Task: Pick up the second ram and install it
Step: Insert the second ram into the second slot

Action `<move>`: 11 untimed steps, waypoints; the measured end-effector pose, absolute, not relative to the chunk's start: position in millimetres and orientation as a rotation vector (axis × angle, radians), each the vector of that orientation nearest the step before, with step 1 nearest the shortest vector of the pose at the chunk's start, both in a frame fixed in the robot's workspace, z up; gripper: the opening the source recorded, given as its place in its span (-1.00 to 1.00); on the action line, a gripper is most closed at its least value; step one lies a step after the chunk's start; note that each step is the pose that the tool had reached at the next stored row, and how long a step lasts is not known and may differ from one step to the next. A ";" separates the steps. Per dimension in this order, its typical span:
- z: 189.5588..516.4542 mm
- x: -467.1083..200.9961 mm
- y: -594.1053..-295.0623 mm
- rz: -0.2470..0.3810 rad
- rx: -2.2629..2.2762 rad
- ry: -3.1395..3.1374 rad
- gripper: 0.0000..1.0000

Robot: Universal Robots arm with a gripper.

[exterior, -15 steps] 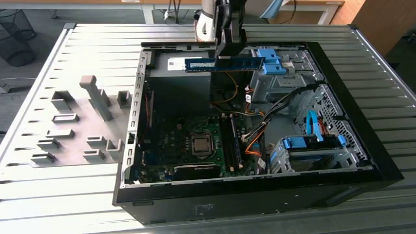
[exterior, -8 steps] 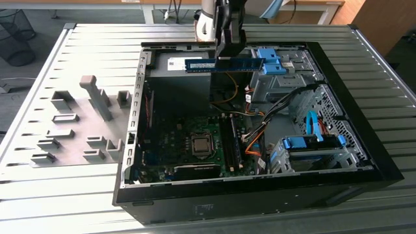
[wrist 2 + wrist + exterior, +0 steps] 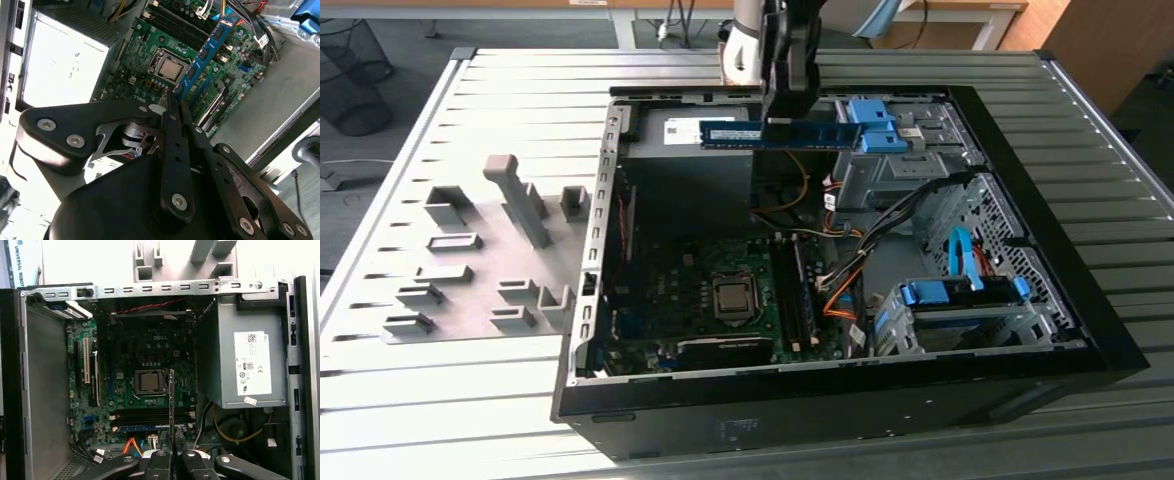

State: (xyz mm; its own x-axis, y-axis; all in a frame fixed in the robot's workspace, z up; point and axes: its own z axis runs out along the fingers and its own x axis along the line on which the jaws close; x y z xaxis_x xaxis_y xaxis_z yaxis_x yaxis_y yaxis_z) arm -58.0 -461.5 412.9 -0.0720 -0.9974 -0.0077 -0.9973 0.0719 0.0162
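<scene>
In the exterior view's upper centre, the gripper (image 3: 782,120) is clamped on the ram (image 3: 827,137), level above the open case (image 3: 854,420).

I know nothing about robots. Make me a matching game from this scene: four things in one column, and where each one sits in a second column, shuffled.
Things:
1. blue ram stick
2. power supply
3. processor
4. grey holder blocks

Places:
A. on the table, outside the case
B. gripped in the fingers, above the open case
C. middle of the green motherboard
D. in a corner of the case, beside the motherboard

Pairs: 1-B, 2-D, 3-C, 4-A
</scene>
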 end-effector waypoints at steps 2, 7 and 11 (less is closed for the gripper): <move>412.4 -58.0 -461.5 -0.026 2.099 -2.330 -0.73; 411.2 -58.0 -461.5 -0.023 1.998 -2.415 -0.73; 410.2 -58.0 -461.5 -0.018 1.918 -2.477 -0.73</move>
State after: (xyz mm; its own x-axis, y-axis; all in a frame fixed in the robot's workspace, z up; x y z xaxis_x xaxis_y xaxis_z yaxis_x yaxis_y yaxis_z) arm -58.0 -461.5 410.2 -0.2505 -0.9681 0.0001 -0.9680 0.2505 0.0149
